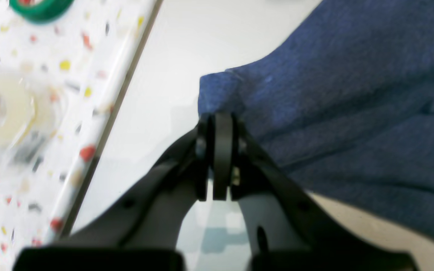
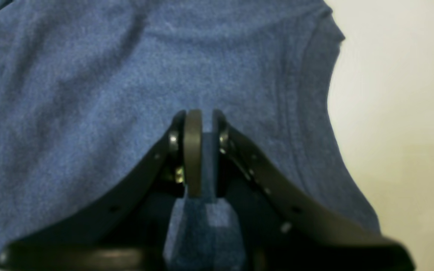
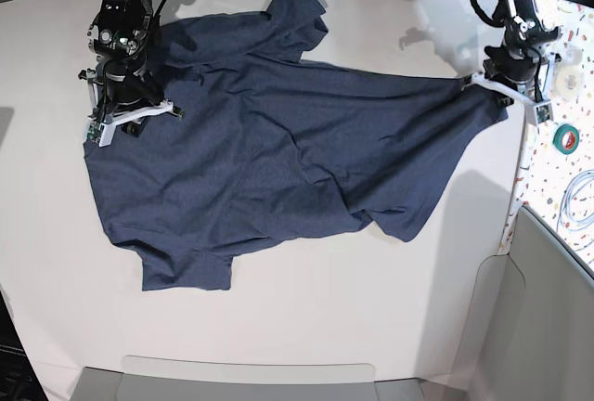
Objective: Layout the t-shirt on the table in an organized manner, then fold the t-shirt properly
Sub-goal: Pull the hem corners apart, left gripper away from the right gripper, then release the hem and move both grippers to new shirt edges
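The dark navy t-shirt (image 3: 278,150) lies spread across the white table (image 3: 306,327), plain side up and wrinkled, with one sleeve bunched at the far edge. At the shirt's right end my left gripper (image 3: 483,81) is shut on a stretched corner. In the left wrist view that gripper (image 1: 219,118) pinches the very edge of the cloth (image 1: 352,113). On the shirt's left side my right gripper (image 3: 125,115) is nearly shut above the fabric. The right wrist view shows blue cloth (image 2: 89,94) lying beneath the empty, nearly closed fingers of that gripper (image 2: 200,116).
A confetti-speckled strip (image 1: 51,113) runs along the table's right side, carrying a green tape roll (image 3: 566,136) and a clear tape roll (image 1: 2,109). A coiled white cable (image 3: 575,197) lies there too. Grey panels (image 3: 548,299) stand at the front right.
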Robot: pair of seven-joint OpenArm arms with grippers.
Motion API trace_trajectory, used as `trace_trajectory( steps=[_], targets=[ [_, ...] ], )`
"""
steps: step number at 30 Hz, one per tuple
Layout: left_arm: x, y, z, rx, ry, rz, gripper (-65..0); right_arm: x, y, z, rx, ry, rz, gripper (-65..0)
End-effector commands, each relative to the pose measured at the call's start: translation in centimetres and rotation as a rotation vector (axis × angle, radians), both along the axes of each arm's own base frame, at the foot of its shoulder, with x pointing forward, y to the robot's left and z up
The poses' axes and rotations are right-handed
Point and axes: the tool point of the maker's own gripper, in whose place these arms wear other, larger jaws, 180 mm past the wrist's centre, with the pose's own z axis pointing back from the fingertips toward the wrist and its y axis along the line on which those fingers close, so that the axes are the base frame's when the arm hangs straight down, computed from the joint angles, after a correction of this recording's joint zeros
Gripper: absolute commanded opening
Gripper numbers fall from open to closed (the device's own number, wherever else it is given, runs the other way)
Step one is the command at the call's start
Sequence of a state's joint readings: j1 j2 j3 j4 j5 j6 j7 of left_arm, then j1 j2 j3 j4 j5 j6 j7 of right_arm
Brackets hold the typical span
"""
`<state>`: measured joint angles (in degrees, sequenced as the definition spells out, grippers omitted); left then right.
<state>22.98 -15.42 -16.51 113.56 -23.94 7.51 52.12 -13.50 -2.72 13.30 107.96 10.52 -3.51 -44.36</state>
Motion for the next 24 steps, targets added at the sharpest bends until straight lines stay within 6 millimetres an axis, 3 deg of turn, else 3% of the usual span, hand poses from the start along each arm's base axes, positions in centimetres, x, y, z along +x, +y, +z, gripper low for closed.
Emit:
trace_trajectory(
  steps=[1,11,15,18,24],
  targets=[
    [0.3,0.4,1.5,0.038,-0.043,-0.012,-65.0,0.4,-0.8,0.9,-0.021,-0.039,-0.011,-60.3],
    [-0.2,0.1,2.0,0.050,-0.039,-0.031,-64.9,-1.0,-3.2,-0.8,0.022,0.095,-0.084,-60.3],
    [0.3,0.3,1.9,0.029,0.000,-0.013,-51.1,-1.7,-3.7,-1.1,0.025,0.135,-0.087,-56.3],
    [0.5,3.0,3.6,0.044,-0.035,0.074,-43.3,-1.9,-5.2,-1.0,-0.017,0.169,-0.078,-52.9],
    [2.1,5.8,7.4,0.085,-0.140,0.140,-44.2,-2.9,-8.8,1.0,-0.065,0.136,-0.159,-53.1]
  ],
)
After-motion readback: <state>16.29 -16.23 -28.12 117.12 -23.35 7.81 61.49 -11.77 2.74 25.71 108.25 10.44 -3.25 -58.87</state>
